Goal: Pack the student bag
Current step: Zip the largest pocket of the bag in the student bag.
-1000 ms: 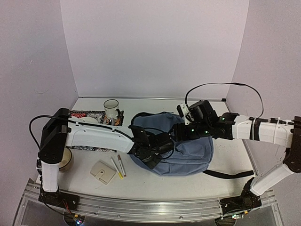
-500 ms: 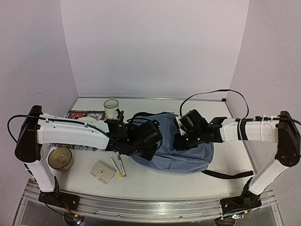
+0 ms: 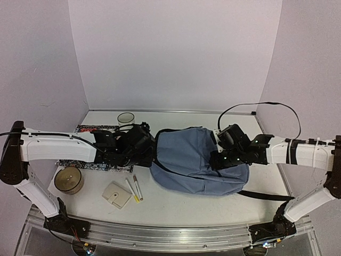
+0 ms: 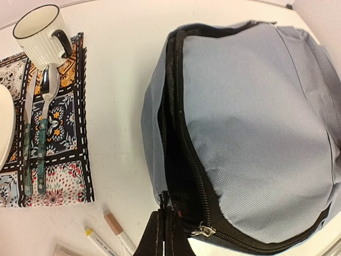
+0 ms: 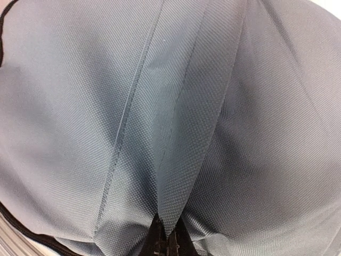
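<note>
Centre of white table (image 3: 176, 205): soft blue-grey fabric backpack (image 3: 194, 160) lay flat | left gripper (image 4: 163, 234) clamped on its left zip end, right gripper (image 5: 166, 239) pinching a fabric fold | I judged it limp, light; seams grip best.

The left arm (image 3: 58, 149) hides part of the mug (image 3: 127, 116), and inside the student bag (image 4: 256, 133) only darkness shows

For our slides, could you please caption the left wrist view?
Left gripper pinches the rim of the unzipped backpack; mug, spoon and mat sit beside it.
</note>
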Controlling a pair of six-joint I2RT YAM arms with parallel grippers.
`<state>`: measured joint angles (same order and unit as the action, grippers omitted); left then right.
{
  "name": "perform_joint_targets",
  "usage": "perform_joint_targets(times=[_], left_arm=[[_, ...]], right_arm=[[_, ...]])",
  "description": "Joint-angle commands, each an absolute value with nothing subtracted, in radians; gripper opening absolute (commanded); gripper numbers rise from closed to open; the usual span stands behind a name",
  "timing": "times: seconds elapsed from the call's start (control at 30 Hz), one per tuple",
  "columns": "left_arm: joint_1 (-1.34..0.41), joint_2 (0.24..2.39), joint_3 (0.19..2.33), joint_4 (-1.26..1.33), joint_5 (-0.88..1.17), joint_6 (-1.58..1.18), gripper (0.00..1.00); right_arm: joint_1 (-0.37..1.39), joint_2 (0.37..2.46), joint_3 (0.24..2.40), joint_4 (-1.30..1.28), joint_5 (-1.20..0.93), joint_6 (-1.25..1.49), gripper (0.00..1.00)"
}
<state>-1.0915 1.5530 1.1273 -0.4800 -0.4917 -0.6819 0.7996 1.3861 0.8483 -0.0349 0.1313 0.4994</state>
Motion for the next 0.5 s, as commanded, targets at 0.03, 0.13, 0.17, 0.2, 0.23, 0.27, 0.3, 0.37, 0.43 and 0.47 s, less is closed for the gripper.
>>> perform_joint_targets(times=[0.03,0.13,0.17,0.2,0.23,0.27,0.3,0.37,0.43,0.47], left_arm=[[-0.997,1.511,1.092,-0.437,-0.570,-0.655,0.00],[-0.985,1.518,1.108,-0.382,-0.472,-0.621,0.00],[-0.986,1.518,1.114,-0.353,-0.420,-0.612,0.00],[-0.986,1.517,1.114,-0.326,-0.359,-0.605,0.00],[-0.986,1.515,1.114,-0.303,-0.303,-0.603,0.00],[-0.986,1.513,1.113,-0.283,-0.261,-0.604,0.00],[-0.986,1.509,1.112,-0.267,-0.222,-0.609,0.00],[-0.986,1.501,1.108,-0.236,-0.156,-0.621,0.00],[-0.988,1.493,1.104,-0.213,-0.108,-0.633,0.00],[-0.988,1.489,1.104,-0.203,-0.085,-0.638,0.00]], right_arm=[[0.757,1.314,0.829,-0.196,0.279,0.448,0.01],[0.762,1.299,0.844,-0.177,0.185,0.388,0.15],[0.773,1.291,0.847,-0.163,0.155,0.370,0.20],[0.790,1.278,0.849,-0.147,0.143,0.356,0.23],[0.812,1.263,0.852,-0.131,0.141,0.344,0.27],[0.841,1.250,0.856,-0.115,0.142,0.334,0.30],[0.867,1.241,0.861,-0.098,0.143,0.325,0.33],[0.917,1.228,0.870,-0.059,0.142,0.307,0.40],[0.968,1.227,0.872,-0.014,0.157,0.294,0.48],[0.995,1.228,0.871,0.011,0.169,0.287,0.53]])
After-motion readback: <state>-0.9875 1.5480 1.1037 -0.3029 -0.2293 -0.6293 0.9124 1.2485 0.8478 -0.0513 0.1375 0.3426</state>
